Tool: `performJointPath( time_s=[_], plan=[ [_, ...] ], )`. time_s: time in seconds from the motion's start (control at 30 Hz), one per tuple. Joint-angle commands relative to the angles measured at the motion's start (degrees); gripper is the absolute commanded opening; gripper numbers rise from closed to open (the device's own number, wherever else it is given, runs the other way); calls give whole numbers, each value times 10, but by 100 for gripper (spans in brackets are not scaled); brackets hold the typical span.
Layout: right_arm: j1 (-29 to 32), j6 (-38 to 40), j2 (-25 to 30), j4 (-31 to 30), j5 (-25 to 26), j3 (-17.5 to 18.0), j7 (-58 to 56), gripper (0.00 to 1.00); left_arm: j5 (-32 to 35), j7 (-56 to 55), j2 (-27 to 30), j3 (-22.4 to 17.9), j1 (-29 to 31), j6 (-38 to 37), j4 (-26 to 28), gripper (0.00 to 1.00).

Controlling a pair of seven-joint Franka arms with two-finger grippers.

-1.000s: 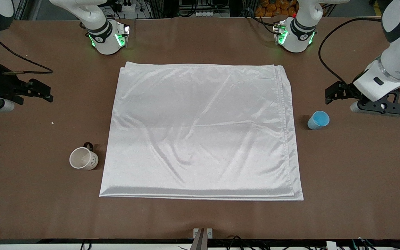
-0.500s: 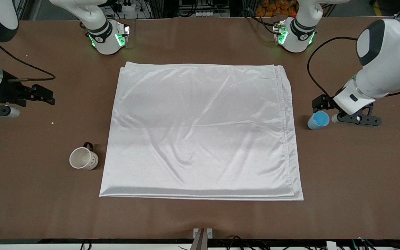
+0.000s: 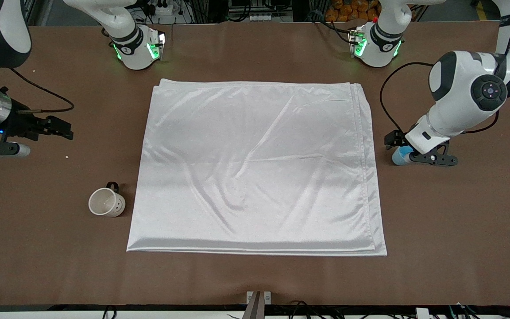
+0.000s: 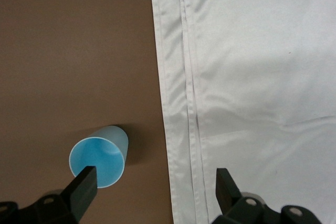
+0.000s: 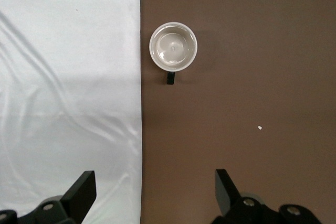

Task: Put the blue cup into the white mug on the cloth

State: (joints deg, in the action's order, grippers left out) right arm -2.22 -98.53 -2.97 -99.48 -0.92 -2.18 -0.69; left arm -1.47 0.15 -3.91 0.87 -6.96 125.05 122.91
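Observation:
The blue cup stands upright on the brown table beside the cloth's edge at the left arm's end; it also shows in the left wrist view. My left gripper hovers over it, open wide and empty, one finger over the cup's rim, the other over the cloth's edge. The white mug stands upright and empty on the table beside the cloth at the right arm's end; it also shows in the right wrist view. My right gripper is open and empty above the table, apart from the mug.
The two arm bases with green lights stand along the table's edge farthest from the front camera. A black cable trails by the right arm. A small white crumb lies on the table near the right gripper.
My left arm has swung toward the cloth and come over the blue cup. My right arm has shifted slightly toward the cloth. The cup and mug have not moved.

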Motion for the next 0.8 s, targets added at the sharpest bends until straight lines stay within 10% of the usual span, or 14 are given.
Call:
performJointPath(
  time_s=[0.0, 0.77],
  plan=[
    [4, -104, 71, -135, 5, 3, 8, 100, 9, -14, 8, 6, 14, 55, 49, 100],
    [2, -282, 66, -283, 5, 3, 5, 100, 9, -14, -43, 5, 34, 115, 95, 100]
  ],
)
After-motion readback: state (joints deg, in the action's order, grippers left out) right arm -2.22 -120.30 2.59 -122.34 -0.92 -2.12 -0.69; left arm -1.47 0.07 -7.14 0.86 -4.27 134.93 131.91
